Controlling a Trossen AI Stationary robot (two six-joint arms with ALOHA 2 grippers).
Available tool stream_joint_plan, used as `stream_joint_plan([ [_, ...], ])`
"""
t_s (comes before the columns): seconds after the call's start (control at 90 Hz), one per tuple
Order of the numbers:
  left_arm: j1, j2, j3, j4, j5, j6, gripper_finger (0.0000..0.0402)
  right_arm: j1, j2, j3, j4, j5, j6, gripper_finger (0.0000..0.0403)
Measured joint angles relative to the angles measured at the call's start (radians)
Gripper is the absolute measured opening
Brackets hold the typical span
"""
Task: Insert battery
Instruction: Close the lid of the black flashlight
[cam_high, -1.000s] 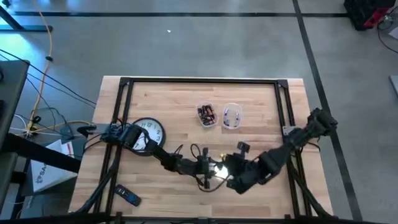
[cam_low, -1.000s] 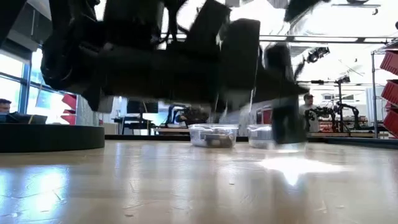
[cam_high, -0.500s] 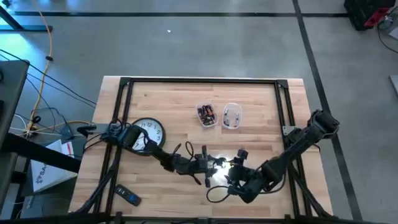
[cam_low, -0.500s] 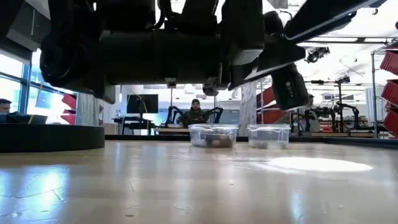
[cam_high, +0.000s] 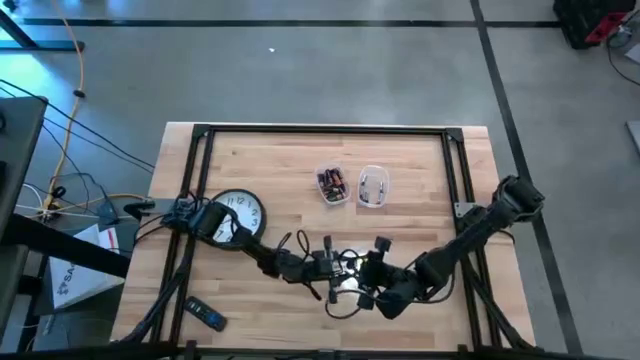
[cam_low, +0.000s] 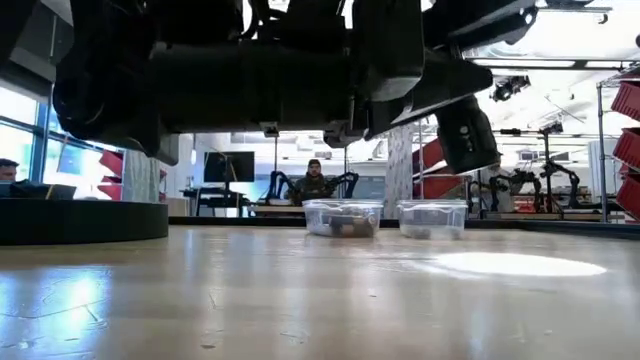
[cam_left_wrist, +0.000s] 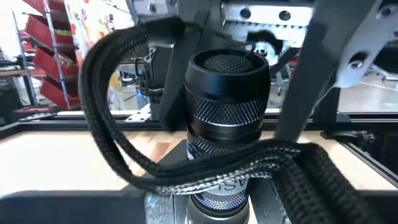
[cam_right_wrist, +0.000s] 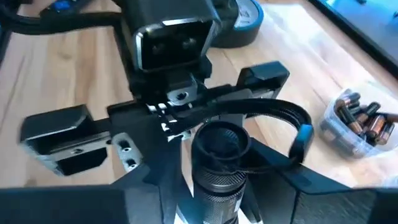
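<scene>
Shifted leftward, right gripper (cam_high: 372, 272) meets left gripper (cam_high: 335, 272); both pinch a black knurled flashlight (cam_right_wrist: 214, 163) above the surface (cam_high: 300, 170).

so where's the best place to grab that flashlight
Take the flashlight by the knurled band under its wide head, closing a hand across the round barrel from the side. The knurling should help grip; the strap drapes lower down, so stay above it.

The wooden table (cam_high: 280, 170) carries a wall clock (cam_high: 240, 212) at its left side, a remote control (cam_high: 208, 317) near the front-left corner, and two clear containers (cam_high: 332, 186) (cam_high: 372, 187) side by side.
</scene>
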Motion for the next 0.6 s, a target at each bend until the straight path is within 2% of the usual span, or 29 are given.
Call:
stream_joint_plan([
  [0.222, -0.002, 0.0, 0.0, 0.008, -0.001, 0.008, 0.0104, -0.015, 0.0, -0.007, -0.001, -0.027, -0.013, 0.0082],
  [0.344, -0.003, -0.001, 0.0, 0.002, -0.002, 0.017, 0.0111, -0.015, -0.001, 0.013, -0.026, -0.036, -0.07, 0.0081],
  [0.6, -0.025, -0.019, -0.009, -0.032, -0.071, 0.071, 0.0132, -0.026, -0.007, 0.185, -0.4, -0.081, -0.082, 0.0081],
])
